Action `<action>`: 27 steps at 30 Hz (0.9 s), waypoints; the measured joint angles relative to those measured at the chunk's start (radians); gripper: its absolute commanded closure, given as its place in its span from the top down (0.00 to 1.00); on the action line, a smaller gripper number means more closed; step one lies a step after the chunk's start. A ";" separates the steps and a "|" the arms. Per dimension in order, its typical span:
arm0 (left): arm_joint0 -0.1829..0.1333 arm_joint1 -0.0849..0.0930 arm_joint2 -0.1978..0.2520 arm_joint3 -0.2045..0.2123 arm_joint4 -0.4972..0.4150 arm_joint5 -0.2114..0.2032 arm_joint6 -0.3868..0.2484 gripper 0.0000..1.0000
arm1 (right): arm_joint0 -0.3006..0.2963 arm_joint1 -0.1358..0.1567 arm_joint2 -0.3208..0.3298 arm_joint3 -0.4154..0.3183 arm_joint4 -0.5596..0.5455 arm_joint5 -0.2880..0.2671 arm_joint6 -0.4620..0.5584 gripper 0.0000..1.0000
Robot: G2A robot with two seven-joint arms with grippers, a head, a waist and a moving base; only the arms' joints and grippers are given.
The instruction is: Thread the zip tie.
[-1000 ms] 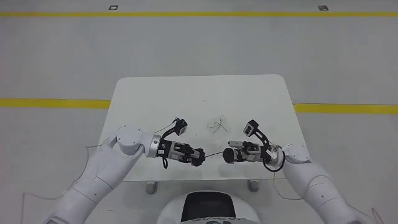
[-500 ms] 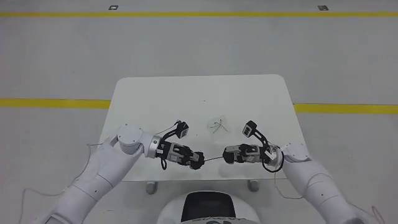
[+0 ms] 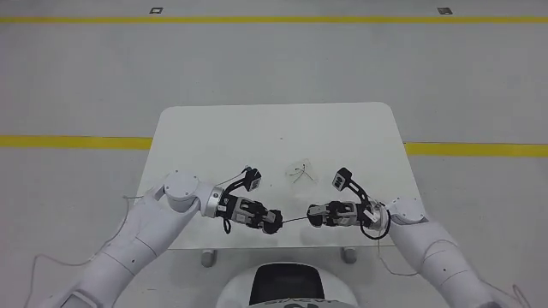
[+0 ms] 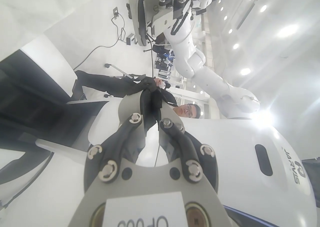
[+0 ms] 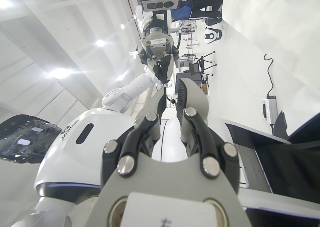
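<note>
White table (image 3: 342, 128) beneath you, your left gripper (image 3: 278, 220) clenched on the zip tie (image 3: 294, 217), your right gripper (image 3: 311, 216) closing, thin tangle (image 3: 300, 171) lying beyond.

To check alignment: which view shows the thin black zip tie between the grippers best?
Right wrist view: the black zip tie runs from the left gripper to the right fingers. Top view: a faint line. Left wrist view: shut fingers hide it.

Table (image 3: 342, 128) top: white, smooth, matt. Zip tie (image 3: 294, 217): thin black plastic strand. Right gripper (image 5: 172, 87): satin grey metal fingers, ribbed matt black pads (image 5: 180, 97), glossy black links, polished bright pins. Left gripper (image 4: 151, 99): same grey metal, black pads.
</note>
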 measured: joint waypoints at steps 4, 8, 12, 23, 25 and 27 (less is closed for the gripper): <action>-0.004 0.001 0.007 0.004 -0.008 -0.002 0.002 0.00 | -0.001 0.003 -0.005 -0.006 0.005 0.000 0.000 0.07; -0.009 0.003 0.013 0.008 -0.011 -0.004 0.005 0.00 | -0.002 0.007 -0.010 -0.010 0.010 0.000 0.000 0.07; -0.013 0.004 0.020 0.010 -0.016 -0.005 0.005 0.00 | -0.002 0.011 -0.014 -0.014 0.013 0.000 0.000 0.11; -0.023 0.010 0.032 0.021 -0.028 -0.008 0.010 0.00 | -0.004 0.020 -0.020 -0.026 0.022 0.000 0.000 0.13; -0.025 0.011 0.033 0.023 -0.030 -0.009 0.011 0.00 | -0.004 0.021 -0.021 -0.027 0.023 0.000 0.000 0.13; -0.027 0.012 0.035 0.025 -0.033 -0.010 0.013 0.00 | -0.004 0.023 -0.022 -0.029 0.024 0.000 0.000 0.13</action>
